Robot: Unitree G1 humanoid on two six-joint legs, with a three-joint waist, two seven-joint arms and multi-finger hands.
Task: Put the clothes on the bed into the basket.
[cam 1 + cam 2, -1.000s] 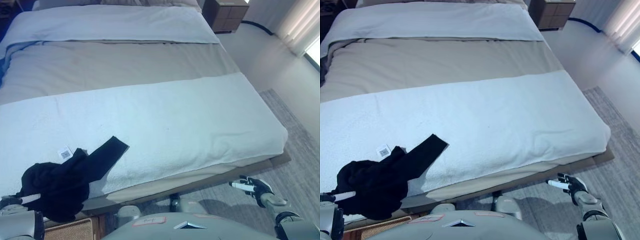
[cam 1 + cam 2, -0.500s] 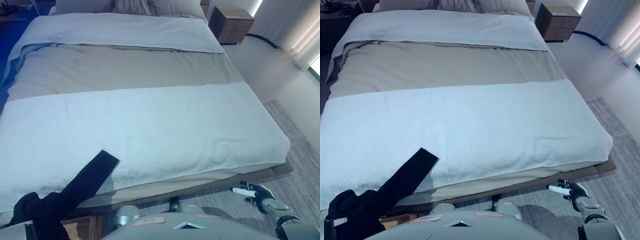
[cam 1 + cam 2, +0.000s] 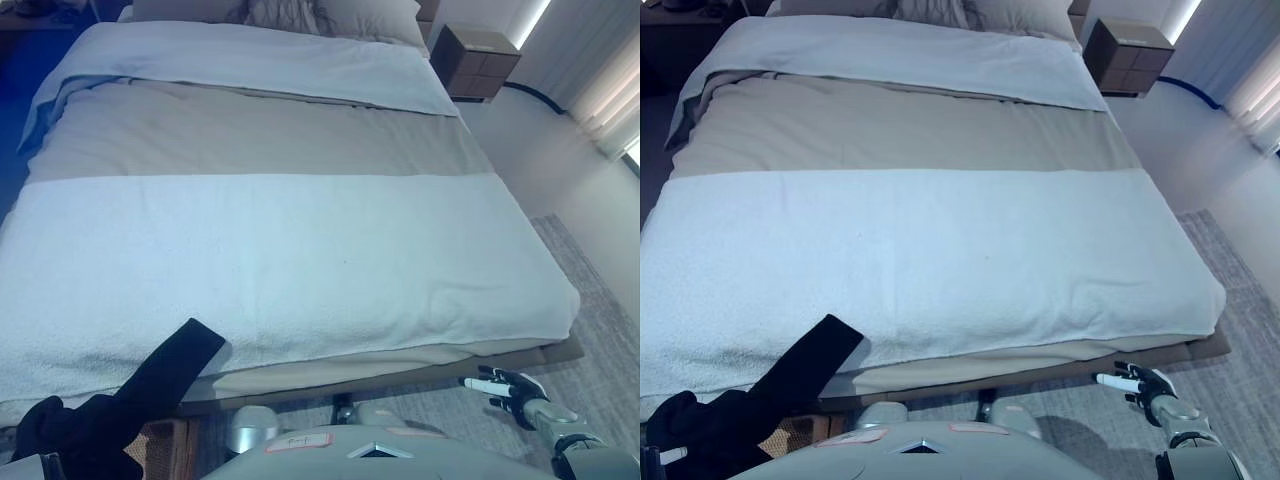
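Black garment (image 3: 120, 410), one, hangs lower left off the bed (image 3: 300, 250) beside one basket (image 3: 160, 445); right hand (image 3: 510, 388) relaxed over carpet; left hand's grip unclear.

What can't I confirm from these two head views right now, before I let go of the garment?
- Left hand: hidden behind the black garment at the lower left edge in both eye views; its grip cannot be seen.
- Basket: only a woven sliver shows beside the garment; its opening is hidden by the cloth and cut off by the bottom edge.
- Whether the garment is over the basket: not visible.
- Right hand: in view, idle, fingers relaxed.
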